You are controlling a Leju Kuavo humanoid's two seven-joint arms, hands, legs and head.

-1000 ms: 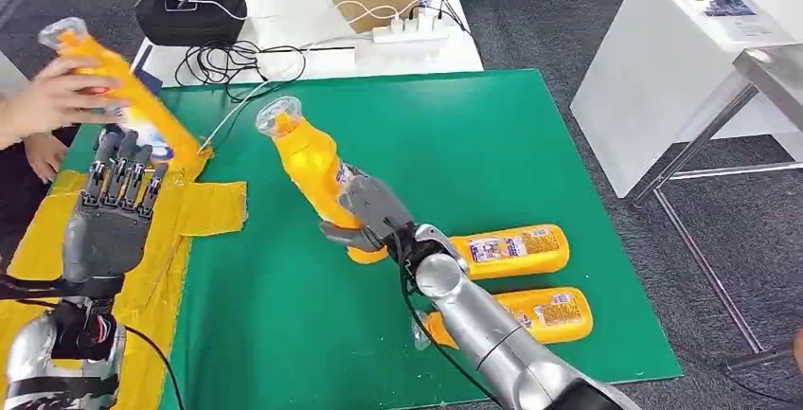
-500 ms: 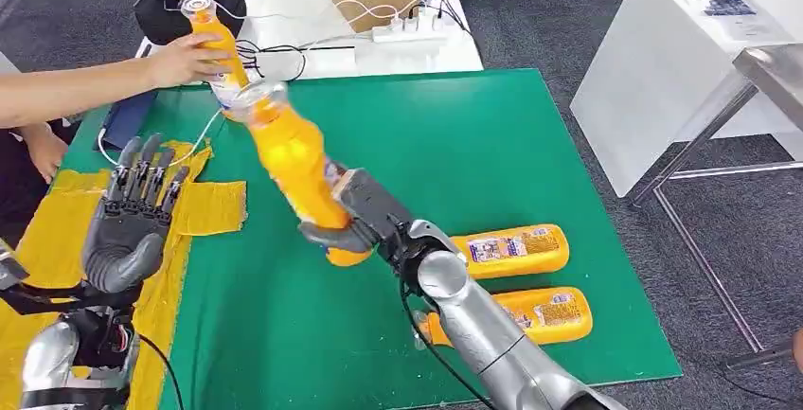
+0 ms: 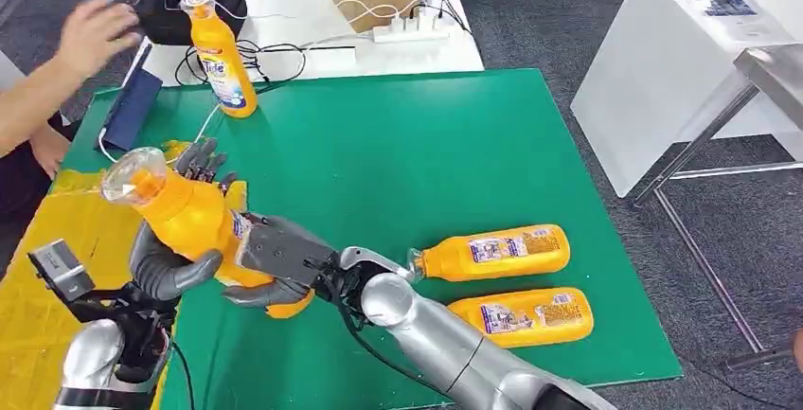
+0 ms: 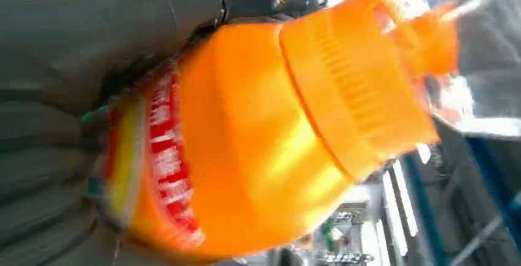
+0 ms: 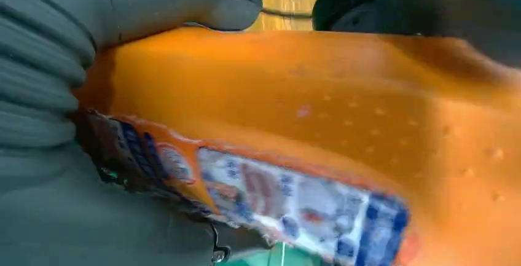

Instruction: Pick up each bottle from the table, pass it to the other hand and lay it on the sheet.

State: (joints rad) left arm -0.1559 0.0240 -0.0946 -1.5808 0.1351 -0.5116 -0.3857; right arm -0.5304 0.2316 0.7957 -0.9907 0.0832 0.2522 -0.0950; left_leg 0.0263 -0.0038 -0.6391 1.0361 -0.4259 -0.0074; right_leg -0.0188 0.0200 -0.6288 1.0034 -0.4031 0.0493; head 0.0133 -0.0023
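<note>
Head view: right hand (image 3: pixel 275 263) grips the orange bottle (image 3: pixel 189 221) low on its body, left hand (image 3: pixel 175 258) still open beside it, at the yellow sheet's (image 3: pixel 57 230) edge. Cap tilts up-left, base toward the robot. Open green mat (image 3: pixel 398 164) to the right.

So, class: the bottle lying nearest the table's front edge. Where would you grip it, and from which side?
Grip the near bottle around its broad labelled middle, coming from above: it lies flat on the mat, and a second bottle lies close behind, probably crowding a side approach.
</note>
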